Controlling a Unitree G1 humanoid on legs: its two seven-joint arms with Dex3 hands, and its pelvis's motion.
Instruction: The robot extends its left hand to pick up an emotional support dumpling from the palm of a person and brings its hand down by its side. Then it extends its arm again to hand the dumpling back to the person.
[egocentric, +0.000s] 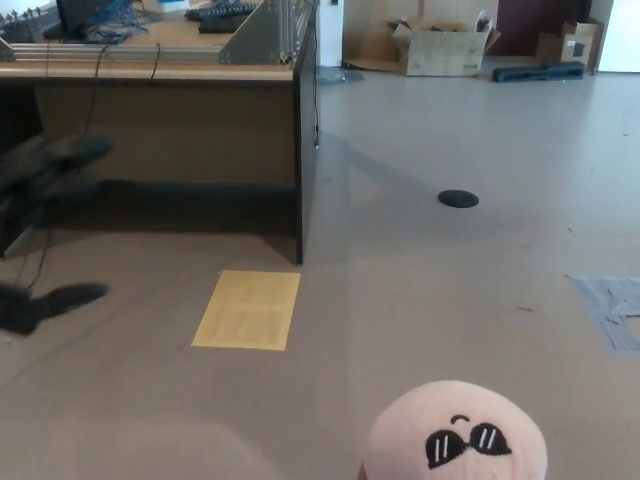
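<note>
dumpling (455, 435) sits low, right of the yellow floor patch (247, 309), while the left hand (45, 230), fingers spread and empty, hovers well left of that patch, nearer arm.

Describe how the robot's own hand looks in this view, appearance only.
Only the left hand shows, at the left edge of the head view. It is black and motion-blurred, with thick rounded fingers and a separate thick digit lower down. No cables, markings or sleeve can be made out through the blur. The right hand is out of view.
</note>
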